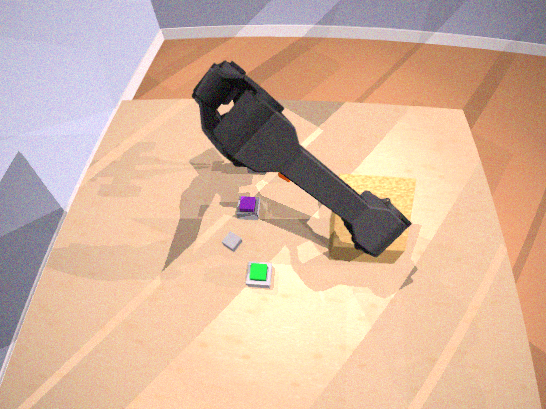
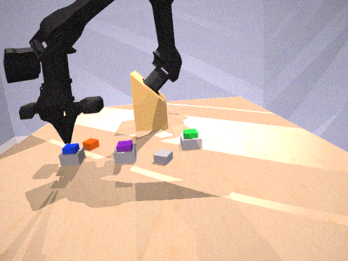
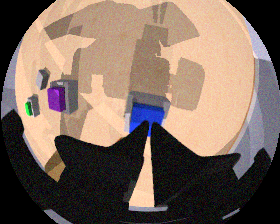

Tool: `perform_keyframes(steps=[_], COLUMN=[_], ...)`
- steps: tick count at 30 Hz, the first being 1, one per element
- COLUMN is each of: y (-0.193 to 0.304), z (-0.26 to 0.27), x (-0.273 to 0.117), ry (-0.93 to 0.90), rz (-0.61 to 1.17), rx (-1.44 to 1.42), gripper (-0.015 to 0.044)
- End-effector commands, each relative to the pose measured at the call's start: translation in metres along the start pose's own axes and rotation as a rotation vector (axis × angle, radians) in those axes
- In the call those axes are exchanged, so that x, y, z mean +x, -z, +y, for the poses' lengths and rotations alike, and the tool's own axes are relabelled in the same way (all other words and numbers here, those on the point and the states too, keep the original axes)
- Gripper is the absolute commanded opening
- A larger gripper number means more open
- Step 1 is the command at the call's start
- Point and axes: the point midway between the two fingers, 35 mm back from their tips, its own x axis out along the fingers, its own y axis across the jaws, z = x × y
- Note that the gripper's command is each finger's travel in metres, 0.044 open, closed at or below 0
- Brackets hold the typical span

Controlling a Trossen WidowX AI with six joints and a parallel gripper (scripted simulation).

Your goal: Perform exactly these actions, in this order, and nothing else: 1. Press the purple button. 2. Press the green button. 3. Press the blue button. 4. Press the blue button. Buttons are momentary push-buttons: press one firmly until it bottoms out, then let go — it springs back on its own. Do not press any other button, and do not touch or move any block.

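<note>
My gripper [image 2: 67, 141] [image 3: 149, 125] is shut and empty, pointing down with its tips at the far edge of the blue button's cap in the exterior view; whether they touch it I cannot tell. The blue button [image 2: 71, 149] [image 3: 146, 112] has its cap standing above its grey housing; the arm hides its cap in the top view. The purple button [image 1: 247, 204] [image 2: 124, 146] [image 3: 56, 99] is raised and has nothing on it. The green button [image 1: 258, 272] [image 2: 190, 133] [image 3: 28, 108] is also raised, farthest from the gripper.
A grey block [image 1: 232, 241] [image 2: 163, 157] [image 3: 43, 79] lies between the purple and green buttons, off to one side. An orange block [image 1: 284, 176] [image 2: 90, 144] lies near the blue button, partly under the arm in the top view. The arm stands on a wooden wedge [image 1: 375, 183] [image 2: 146, 112].
</note>
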Motion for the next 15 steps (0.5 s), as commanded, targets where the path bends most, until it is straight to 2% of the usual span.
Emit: perform_keyframes(steps=[1, 15], y=[0.0031, 0.0034], z=[0.0023, 0.0026], x=[0.0094, 0.0151], ry=[-0.012, -0.013], rz=[0.004, 0.004], rx=[0.009, 0.009], gripper=[0.002, 0.002])
